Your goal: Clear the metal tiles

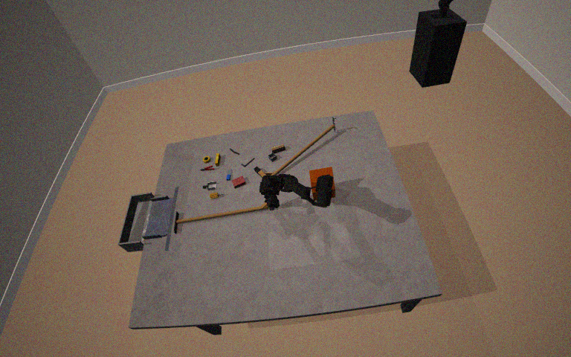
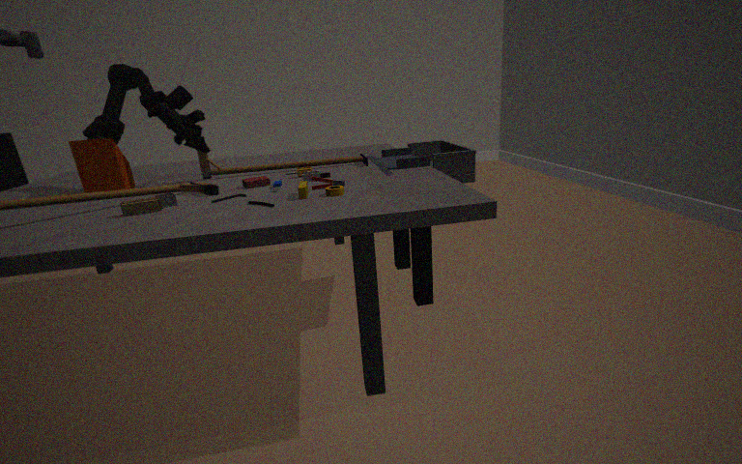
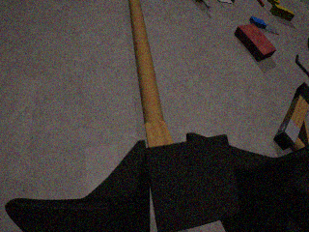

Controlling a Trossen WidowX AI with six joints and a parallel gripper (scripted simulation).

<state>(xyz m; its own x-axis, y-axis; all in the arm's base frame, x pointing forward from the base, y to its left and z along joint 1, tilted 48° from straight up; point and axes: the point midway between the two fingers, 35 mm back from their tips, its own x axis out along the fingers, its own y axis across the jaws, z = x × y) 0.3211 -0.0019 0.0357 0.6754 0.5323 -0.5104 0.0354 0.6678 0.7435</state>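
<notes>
Here, pincer [image 1: 268,206] [image 2: 205,150] [image 3: 166,143] grips long scraper [image 1: 221,213] [image 2: 290,163] [image 3: 146,72]; its head points toward catch box [image 1: 131,248] [image 2: 456,160].

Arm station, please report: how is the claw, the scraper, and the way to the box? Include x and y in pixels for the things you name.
Black claw [image 1: 273,207] [image 2: 205,148] shut on long wooden-handled scraper [image 1: 223,213] [image 2: 290,163] [image 3: 146,72]. Scraper head near grey open-topped box [image 1: 131,247] [image 2: 456,163]. No obstruction seen between them; tiles not distinguishable.

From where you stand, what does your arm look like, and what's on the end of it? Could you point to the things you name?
My arm [image 1: 290,184] [image 2: 143,87] is black all over, with chunky rounded joints and thick links between them. At its end are two fingers, also black; close up, one is a broad, flat-faced block and another dark part tapers to a rounded tip. I see no markings.
</notes>
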